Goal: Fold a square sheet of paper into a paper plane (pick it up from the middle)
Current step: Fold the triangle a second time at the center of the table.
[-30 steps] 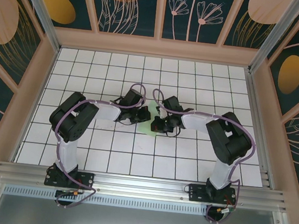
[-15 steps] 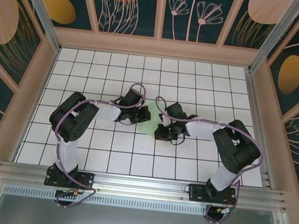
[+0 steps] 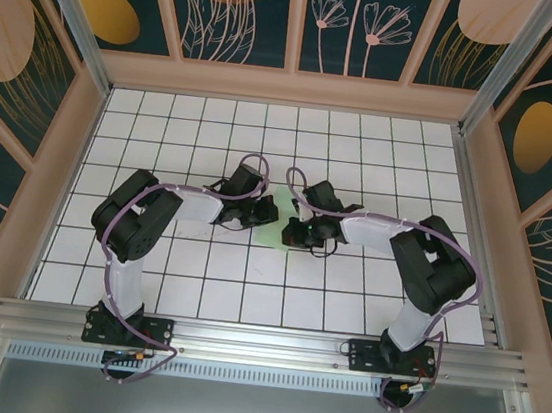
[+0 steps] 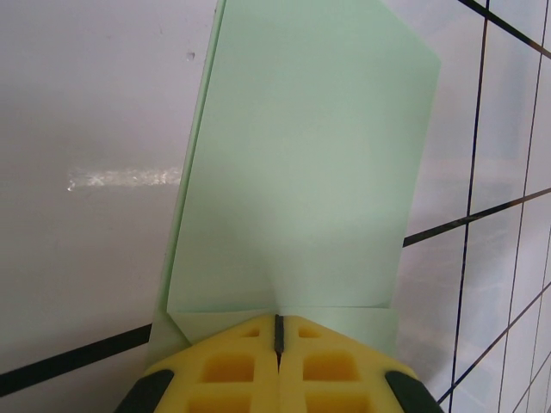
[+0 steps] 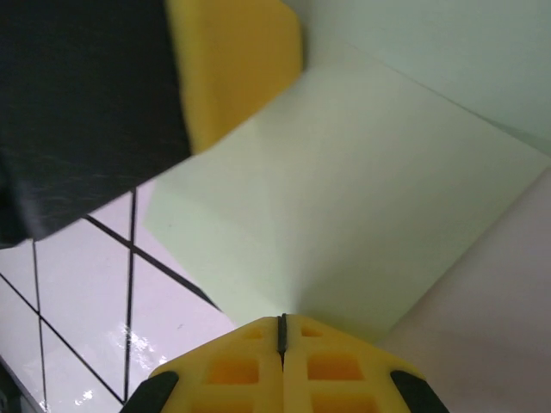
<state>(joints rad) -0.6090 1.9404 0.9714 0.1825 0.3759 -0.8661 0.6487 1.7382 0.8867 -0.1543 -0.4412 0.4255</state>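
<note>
Left wrist: my left pincer (image 4: 277, 323) is closed tight, tips on the near edge of the paper (image 4: 301, 172); can't tell if anything is gripped. Paper is pale green, folded, flat on the tabletop (image 4: 86, 103). Right wrist: my right pincer (image 5: 281, 323) is closed tight too, tips at the paper's opposite edge. Top external: paper sits between both pincers, each touching it.

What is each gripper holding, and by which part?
Cannot be told: left gripper and right gripper are shut, tips at an edge of the paper sheet, pinching or only pressing it.
</note>
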